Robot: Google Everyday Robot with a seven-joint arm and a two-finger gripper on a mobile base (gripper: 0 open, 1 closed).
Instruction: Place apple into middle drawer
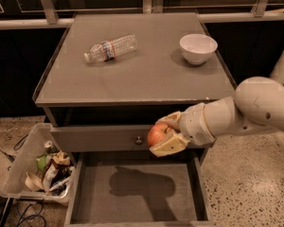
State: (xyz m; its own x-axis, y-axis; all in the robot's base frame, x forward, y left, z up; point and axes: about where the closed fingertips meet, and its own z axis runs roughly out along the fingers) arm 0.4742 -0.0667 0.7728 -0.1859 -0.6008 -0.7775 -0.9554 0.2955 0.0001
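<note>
My gripper (164, 134) reaches in from the right and is shut on the red-orange apple (157, 133). It holds the apple in the air in front of the closed drawer front with the small knob (138, 139), above the back part of the open middle drawer (132, 193). The drawer is pulled out below, with a flat grey floor that bears the arm's shadow. One beige finger (169, 146) lies under the apple, the other (170, 119) over it.
On the cabinet top (142, 79) lie a plastic water bottle (110, 48) on its side and a white bowl (198, 48). A clear bin of trash (38, 167) stands on the floor left of the drawer. My white arm (255, 109) fills the right side.
</note>
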